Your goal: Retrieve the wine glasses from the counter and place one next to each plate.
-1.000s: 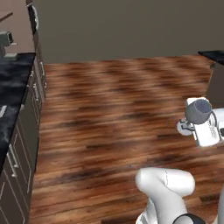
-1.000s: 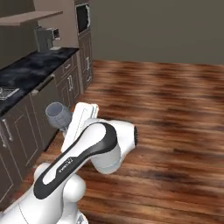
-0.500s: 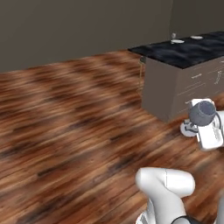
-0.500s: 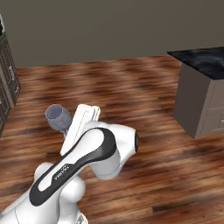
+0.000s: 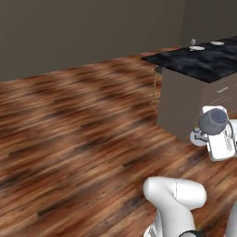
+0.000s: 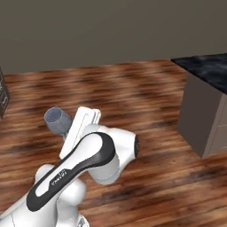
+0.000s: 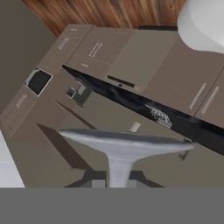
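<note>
The gripper (image 7: 112,183) was clamped on the stem of a wine glass (image 5: 212,121), carried above the wood floor (image 5: 78,139). Beyond stood the black marble island (image 5: 199,62), with two plates (image 5: 197,48) near its far edge.

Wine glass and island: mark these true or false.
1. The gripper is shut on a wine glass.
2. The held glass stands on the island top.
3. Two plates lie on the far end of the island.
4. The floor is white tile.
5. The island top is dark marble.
1. True: the gripper is shut on the stem of the wine glass.
2. False: the glass is carried in the air over the floor, short of the island.
3. True: two plates lie there, with another small glass beside them.
4. False: it is brown wood planks.
5. True: black with pale veins.
</note>
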You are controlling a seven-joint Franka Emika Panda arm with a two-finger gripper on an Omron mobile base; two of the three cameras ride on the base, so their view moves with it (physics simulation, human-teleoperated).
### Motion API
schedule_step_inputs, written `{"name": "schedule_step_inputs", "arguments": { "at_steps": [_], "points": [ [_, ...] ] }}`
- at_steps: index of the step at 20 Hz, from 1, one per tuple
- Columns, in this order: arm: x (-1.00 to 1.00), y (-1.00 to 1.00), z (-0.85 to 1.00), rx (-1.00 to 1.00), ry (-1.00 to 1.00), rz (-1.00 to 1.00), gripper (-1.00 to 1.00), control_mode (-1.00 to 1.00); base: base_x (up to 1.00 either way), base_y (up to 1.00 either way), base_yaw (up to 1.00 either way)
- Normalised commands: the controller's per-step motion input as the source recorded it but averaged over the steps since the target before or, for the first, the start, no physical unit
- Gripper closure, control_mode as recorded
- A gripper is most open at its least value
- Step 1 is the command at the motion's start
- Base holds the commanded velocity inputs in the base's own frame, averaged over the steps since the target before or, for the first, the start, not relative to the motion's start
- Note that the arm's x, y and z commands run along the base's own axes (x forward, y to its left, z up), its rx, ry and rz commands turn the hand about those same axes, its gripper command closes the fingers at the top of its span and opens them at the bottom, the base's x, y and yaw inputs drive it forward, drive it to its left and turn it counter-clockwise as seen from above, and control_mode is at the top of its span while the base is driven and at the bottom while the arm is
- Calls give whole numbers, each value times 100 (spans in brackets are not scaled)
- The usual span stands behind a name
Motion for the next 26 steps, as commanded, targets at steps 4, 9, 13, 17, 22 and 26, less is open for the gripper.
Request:
{"name": "schedule_step_inputs", "arguments": {
  "at_steps": [4,9,13,17,22,26],
  "points": [
    [0,0,0,0,0,0,100,100,100,-1,-3],
    [0,0,0,0,0,0,100,100,100,48,-10],
    [0,0,0,0,0,0,100,100,100,83,-13],
    [0,0,0,0,0,0,100,100,100,81,-10],
    [0,0,0,0,0,0,100,100,100,84,-12],
    [0,0,0,0,0,0,100,100,100,83,-12]
  ]
}}
